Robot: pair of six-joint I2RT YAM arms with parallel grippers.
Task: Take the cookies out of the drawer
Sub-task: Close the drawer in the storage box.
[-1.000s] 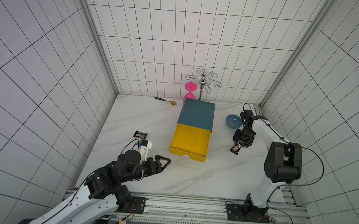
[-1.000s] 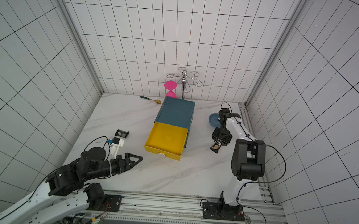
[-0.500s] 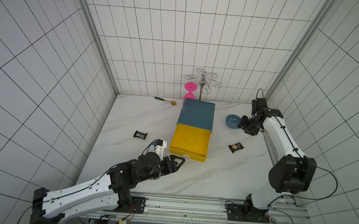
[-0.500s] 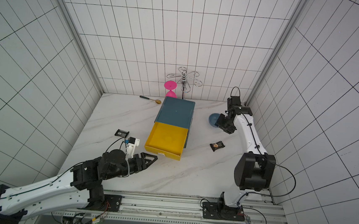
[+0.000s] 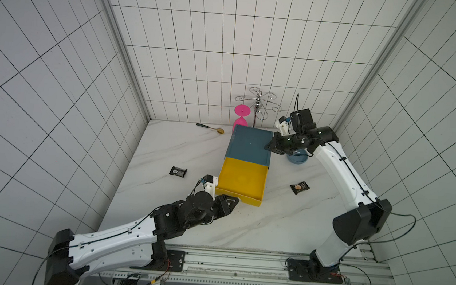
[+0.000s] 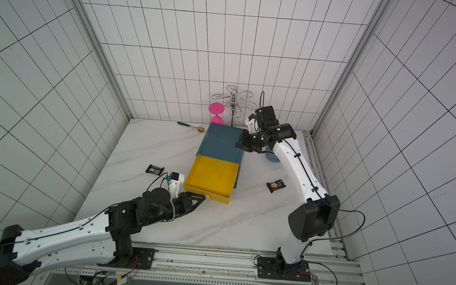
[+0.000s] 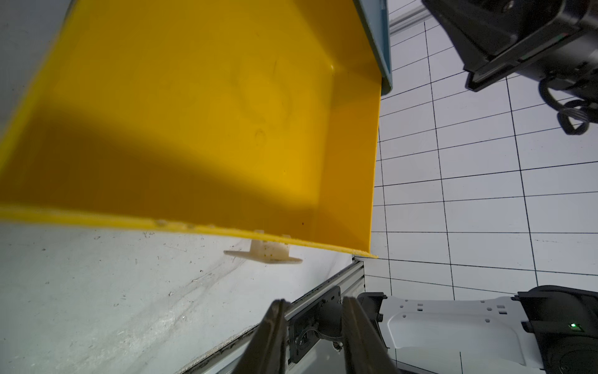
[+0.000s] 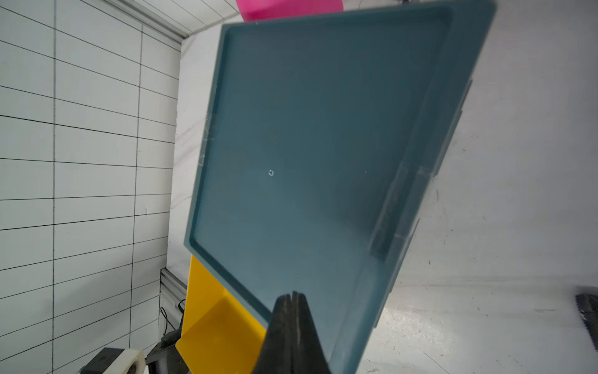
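Note:
The yellow drawer stands pulled out of the blue-grey cabinet, and the part of it that shows is bare. Two black cookies packets lie on the table in both top views: one left of the drawer, one to its right. My left gripper hovers at the drawer's front wall. In the left wrist view its jaws are open with a narrow gap and nothing between them, short of the white handle. My right gripper is shut and empty over the cabinet top's right edge.
At the back wall stand a pink goblet and a metal wire rack. A dark-handled spoon lies left of them. A blue bowl sits right of the cabinet, partly under my right arm.
My right gripper let go of the black packet on the table at right, swung back over the cabinet's right edge and shut. My left arm reached in to the drawer front, jaws narrowing.

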